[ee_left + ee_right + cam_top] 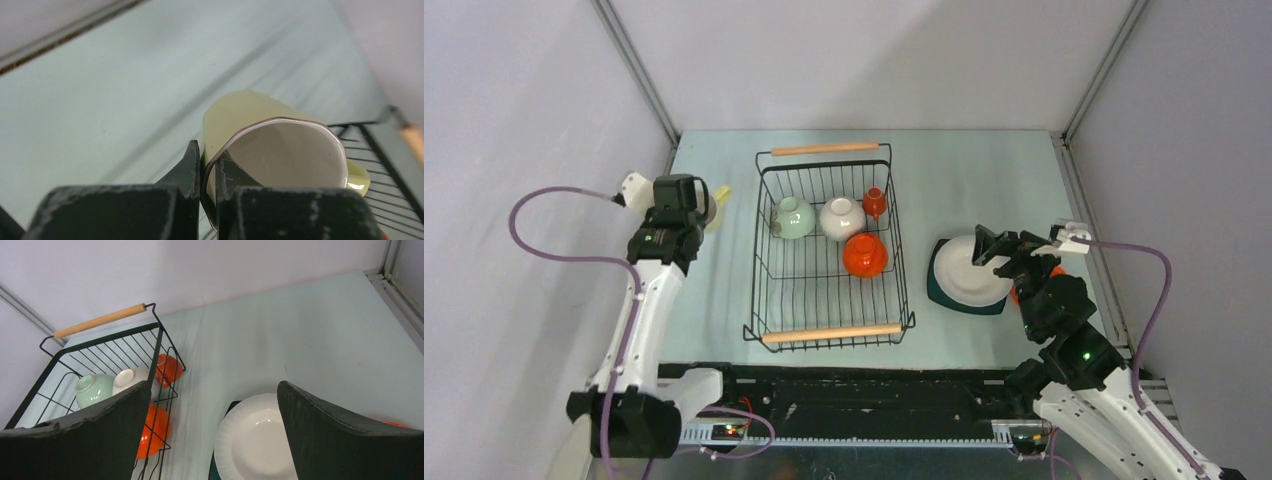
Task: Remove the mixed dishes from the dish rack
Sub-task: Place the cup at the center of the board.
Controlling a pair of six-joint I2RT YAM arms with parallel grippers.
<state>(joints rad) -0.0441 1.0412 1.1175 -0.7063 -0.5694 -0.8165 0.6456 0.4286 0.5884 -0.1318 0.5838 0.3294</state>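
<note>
Bowls (pixel 842 217) sit in the dish rack (pixel 809 290). Beside it, the left hand (pixel 208 157) pinches the pale yellow mug (pixel 240 112) by its rim; the right hand (pixel 214 385) gapes wide above a white plate (pixel 255 440).

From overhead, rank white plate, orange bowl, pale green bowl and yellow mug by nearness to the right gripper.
1. White plate, below the right gripper.
2. Orange bowl, right in black wire rack.
3. Pale green bowl, rack's left.
4. Pale yellow mug, far left.
</note>
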